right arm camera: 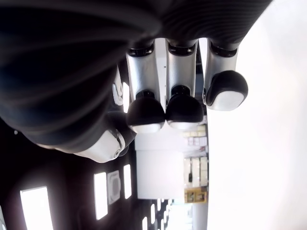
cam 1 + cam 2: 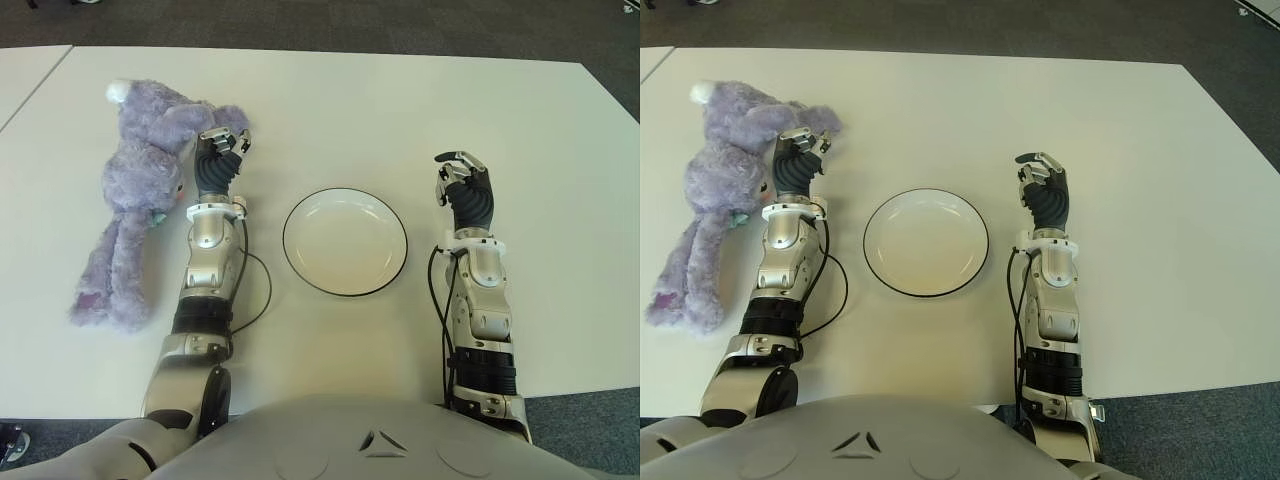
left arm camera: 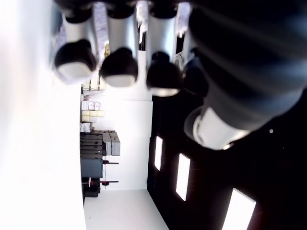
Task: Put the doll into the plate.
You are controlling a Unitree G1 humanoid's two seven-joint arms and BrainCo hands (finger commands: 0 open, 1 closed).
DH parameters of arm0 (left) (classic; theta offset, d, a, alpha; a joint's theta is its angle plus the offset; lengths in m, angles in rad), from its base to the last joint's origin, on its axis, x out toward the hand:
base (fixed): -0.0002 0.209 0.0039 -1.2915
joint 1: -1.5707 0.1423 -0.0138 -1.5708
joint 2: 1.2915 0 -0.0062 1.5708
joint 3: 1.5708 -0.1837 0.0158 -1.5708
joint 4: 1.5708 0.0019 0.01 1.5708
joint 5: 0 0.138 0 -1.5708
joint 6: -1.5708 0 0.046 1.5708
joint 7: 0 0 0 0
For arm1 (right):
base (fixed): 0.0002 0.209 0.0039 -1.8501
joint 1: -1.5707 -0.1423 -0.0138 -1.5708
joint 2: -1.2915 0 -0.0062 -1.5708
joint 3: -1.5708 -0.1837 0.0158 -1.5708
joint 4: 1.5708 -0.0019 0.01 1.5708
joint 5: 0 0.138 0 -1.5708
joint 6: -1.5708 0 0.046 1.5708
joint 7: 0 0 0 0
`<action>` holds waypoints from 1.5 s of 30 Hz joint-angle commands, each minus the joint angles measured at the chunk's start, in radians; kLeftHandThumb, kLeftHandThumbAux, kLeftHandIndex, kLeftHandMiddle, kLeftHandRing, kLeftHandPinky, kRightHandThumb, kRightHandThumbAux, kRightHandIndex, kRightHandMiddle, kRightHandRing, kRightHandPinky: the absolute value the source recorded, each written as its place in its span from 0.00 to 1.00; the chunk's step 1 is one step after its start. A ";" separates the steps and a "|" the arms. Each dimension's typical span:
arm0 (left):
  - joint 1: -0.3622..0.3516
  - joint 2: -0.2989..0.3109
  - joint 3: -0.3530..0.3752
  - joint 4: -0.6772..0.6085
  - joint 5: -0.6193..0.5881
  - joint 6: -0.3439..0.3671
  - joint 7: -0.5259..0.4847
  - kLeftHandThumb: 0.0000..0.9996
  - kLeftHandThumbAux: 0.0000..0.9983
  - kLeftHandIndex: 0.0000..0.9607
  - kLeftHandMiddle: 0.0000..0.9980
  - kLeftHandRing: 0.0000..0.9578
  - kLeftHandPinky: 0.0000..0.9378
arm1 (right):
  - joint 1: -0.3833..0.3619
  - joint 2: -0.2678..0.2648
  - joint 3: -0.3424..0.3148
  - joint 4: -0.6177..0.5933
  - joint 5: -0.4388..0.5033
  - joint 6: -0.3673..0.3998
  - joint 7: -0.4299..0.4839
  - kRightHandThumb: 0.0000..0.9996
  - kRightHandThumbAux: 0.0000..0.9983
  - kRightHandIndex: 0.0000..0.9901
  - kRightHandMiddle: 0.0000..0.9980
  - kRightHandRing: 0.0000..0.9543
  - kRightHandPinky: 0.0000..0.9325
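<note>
A purple plush doll [image 2: 140, 180] with long ears lies flat at the table's left. My left hand [image 2: 222, 145] shows just to the right of the doll's body, close under one plush arm; its fingers [image 3: 117, 72] are loosely bent with nothing between them. An empty white plate [image 2: 345, 243] with a dark rim sits in the middle, between my two forearms. My right hand [image 2: 460, 175] shows to the right of the plate, a little apart from it, fingers [image 1: 165, 112] relaxed and holding nothing.
The white table [image 2: 400, 110] stretches bare beyond the plate and to the right. A second table edge shows at the far left [image 2: 25, 75]. Dark carpet lies past the far and right edges.
</note>
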 commanded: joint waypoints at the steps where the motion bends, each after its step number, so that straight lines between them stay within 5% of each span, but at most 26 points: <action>1: 0.076 -0.034 -0.009 0.055 0.014 -0.006 0.016 0.45 0.75 0.80 0.87 0.90 0.93 | 0.010 0.008 -0.004 0.040 0.007 -0.016 0.003 0.72 0.71 0.45 0.89 0.93 0.96; 39: 0.095 -0.042 -0.013 0.023 0.055 -0.050 0.083 0.49 0.73 0.80 0.87 0.91 0.94 | -0.011 0.002 -0.009 0.088 0.010 -0.034 0.020 0.72 0.72 0.45 0.89 0.93 0.96; 45: 0.130 -0.011 -0.035 -0.022 0.150 -0.087 0.130 0.48 0.76 0.82 0.87 0.92 0.93 | -0.012 0.002 -0.008 0.087 0.009 -0.026 0.021 0.72 0.72 0.45 0.89 0.93 0.96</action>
